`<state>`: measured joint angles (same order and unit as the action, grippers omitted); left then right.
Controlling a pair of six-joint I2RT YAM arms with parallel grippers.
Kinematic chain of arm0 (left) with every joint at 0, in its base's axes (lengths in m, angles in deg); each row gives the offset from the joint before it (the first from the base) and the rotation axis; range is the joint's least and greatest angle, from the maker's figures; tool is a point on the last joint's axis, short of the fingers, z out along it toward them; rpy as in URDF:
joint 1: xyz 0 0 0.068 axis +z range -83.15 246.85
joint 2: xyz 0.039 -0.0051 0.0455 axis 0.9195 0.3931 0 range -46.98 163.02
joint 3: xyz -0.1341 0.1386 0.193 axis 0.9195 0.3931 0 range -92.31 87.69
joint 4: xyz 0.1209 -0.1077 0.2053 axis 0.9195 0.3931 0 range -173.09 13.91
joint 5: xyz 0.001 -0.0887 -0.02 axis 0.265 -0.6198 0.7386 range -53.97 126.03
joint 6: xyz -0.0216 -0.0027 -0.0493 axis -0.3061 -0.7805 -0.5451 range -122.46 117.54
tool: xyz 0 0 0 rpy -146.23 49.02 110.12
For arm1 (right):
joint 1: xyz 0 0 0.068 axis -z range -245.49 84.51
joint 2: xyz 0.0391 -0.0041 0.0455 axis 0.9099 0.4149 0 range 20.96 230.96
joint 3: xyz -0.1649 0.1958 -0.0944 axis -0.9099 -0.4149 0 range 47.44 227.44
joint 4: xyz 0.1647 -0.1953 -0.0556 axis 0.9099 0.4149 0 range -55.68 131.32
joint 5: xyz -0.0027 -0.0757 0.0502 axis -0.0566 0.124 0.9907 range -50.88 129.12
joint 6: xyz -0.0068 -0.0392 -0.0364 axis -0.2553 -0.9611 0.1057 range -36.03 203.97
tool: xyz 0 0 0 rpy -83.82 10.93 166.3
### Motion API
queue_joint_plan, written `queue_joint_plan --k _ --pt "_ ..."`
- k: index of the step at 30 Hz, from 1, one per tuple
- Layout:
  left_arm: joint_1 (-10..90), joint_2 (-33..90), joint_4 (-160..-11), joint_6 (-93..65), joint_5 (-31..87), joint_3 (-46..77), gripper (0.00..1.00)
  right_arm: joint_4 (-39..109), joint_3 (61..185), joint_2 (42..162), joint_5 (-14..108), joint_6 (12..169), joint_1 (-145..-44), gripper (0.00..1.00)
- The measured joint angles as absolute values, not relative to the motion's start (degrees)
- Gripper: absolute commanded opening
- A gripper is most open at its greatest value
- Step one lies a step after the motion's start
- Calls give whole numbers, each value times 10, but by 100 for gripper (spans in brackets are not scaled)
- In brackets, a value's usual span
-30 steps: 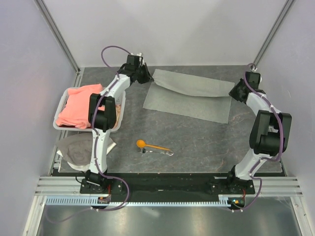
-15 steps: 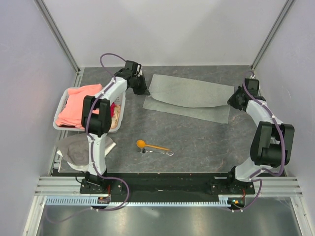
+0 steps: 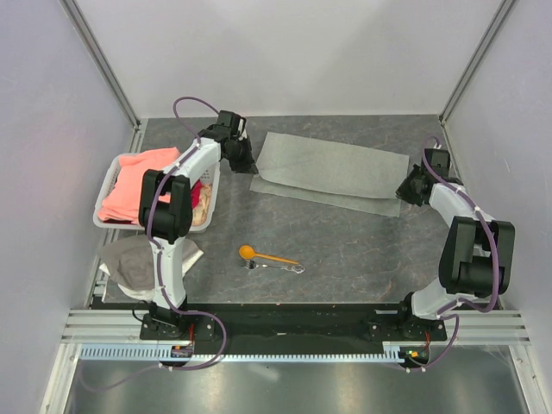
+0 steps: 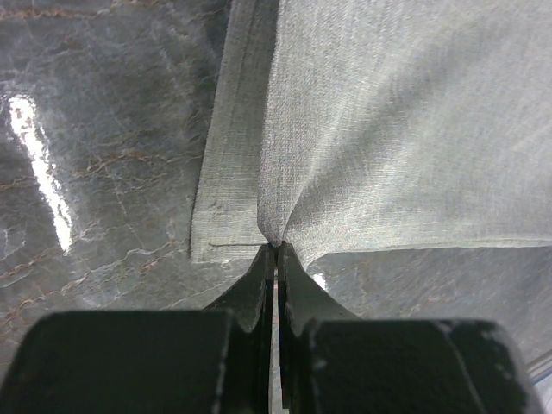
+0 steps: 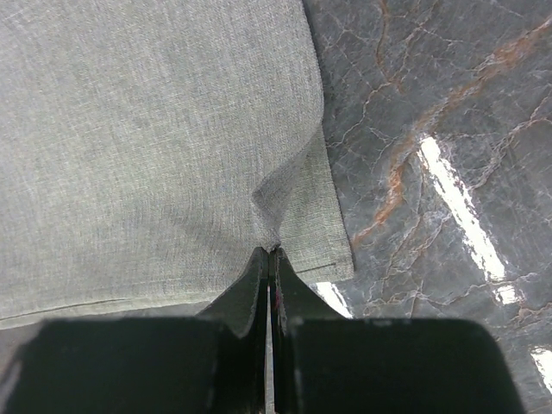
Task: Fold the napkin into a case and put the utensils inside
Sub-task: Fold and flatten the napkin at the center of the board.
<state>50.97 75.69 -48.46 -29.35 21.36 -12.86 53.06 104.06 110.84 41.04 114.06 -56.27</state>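
Light grey napkin (image 3: 332, 172): folded double, far half of worktop (image 3: 362, 241) | left gripper (image 4: 276, 250): jaws pinching top layer's left corner | right gripper (image 5: 272, 252): jaws pinching its right corner | orange spoon (image 3: 263, 255) and fork (image 3: 280, 267): touching, nearer the arm bases.

Arms outstretched, left end effector (image 4: 276, 250) clamped, right end effector (image 5: 272, 252) clamped

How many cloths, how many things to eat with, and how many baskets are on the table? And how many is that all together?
Cloths: at least 5 (grey napkin, pink, red and beige cloths, whitish rag)
Things to eat with: 2 (orange spoon, metal fork)
Baskets: 1 (white basket)
Total: at least 8
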Motion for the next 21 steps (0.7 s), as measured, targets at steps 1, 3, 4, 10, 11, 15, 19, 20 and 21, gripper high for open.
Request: queue_joint_plan --k 1,3,4,10,11,15,19,20,21 --pt "510 757 -484 -293 216 -125 2 530 1041 1110 410 1140 -563 0" --pt "510 758 -480 -293 223 -119 2 531 1041 1113 408 1139 -563 0" --pt "510 758 -479 -293 224 -118 2 531 1041 1115 408 1139 -563 0" --pt "506 759 -471 -292 226 -106 2 531 1039 1119 403 1139 -564 0" --pt "505 760 -470 -292 226 -105 2 531 1038 1119 402 1139 -564 0" --pt "497 765 -464 -291 229 -103 2 532 1034 1122 401 1139 -564 0" --pt "492 766 -459 -287 242 -102 2 532 1029 1131 399 1139 -566 0" --pt "491 766 -458 -286 244 -102 2 532 1026 1133 397 1139 -567 0" --pt "491 767 -456 -285 246 -102 2 532 1024 1135 395 1139 -567 0"
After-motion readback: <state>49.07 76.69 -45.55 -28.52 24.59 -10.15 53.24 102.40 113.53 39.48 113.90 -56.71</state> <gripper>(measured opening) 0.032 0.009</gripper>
